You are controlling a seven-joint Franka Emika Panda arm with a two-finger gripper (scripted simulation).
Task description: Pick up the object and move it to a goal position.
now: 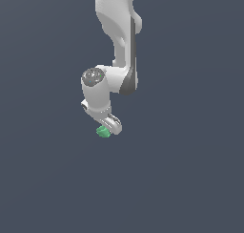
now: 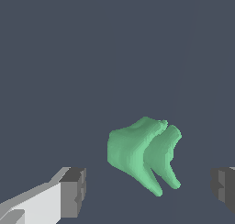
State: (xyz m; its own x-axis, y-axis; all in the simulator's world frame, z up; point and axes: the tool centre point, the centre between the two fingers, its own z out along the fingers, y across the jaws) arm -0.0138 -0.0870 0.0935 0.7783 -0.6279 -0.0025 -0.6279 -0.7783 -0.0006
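Note:
The object [image 1: 102, 132] is a small bright green lumpy piece. In the exterior view it lies just below the white hand of my arm, partly covered by it. In the wrist view the object [image 2: 140, 154] shows large, with two pointed prongs, between my two fingers. My gripper [image 2: 148, 193] is open: one grey fingertip [image 2: 73, 191] stands on one side of the object and the other fingertip [image 2: 223, 188] on the other, both apart from it. In the exterior view my gripper [image 1: 107, 130] is right at the object and its fingertips are hard to make out.
The ground is a plain dark blue-grey surface [image 1: 190, 179] with no other objects in view. My white arm [image 1: 116, 31] comes down from the top of the exterior view.

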